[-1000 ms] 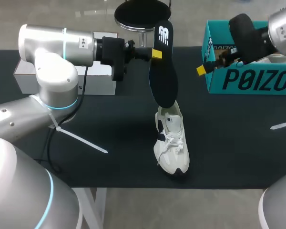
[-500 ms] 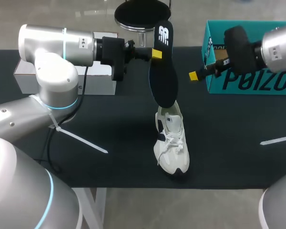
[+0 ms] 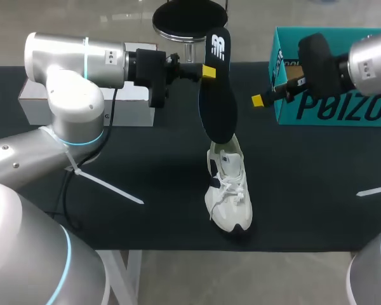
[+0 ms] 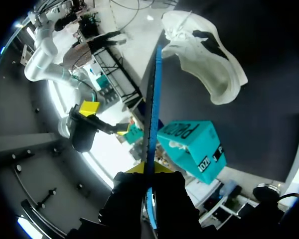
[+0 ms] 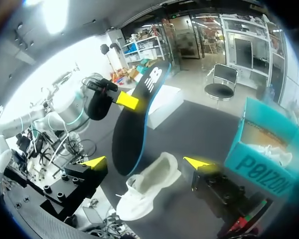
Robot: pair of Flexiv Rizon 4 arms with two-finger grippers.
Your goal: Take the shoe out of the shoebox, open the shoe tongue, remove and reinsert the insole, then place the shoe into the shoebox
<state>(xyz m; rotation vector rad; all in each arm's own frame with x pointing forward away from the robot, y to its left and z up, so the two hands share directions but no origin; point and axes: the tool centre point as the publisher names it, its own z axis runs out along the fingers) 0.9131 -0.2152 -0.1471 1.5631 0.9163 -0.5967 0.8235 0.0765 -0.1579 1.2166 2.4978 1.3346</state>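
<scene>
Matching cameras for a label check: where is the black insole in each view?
Head view: insole at centre, held by the left gripper, above the shoe.
Left wrist view: insole edge-on in the left gripper.
Right wrist view: insole ahead, over the shoe.
Shared landmark: teal shoebox.

Insole (image 3: 217, 95): black face, white logo near the heel, blue edge.
Shoe (image 3: 228, 190): off-white all over, white laces, dark navy patches at the collar and under the toe.
Shoebox (image 3: 330, 108): teal, dark lettering on the side.
Bench (image 3: 146, 165): black cover; a white strip (image 3: 108, 185) on it.
Left claw (image 3: 207, 72), right claw (image 3: 260, 100): black bodies, yellow tips.
Left arm (image 3: 70, 63), right arm (image 3: 371, 54): silver shells; light-blue rings on the left arm.
</scene>
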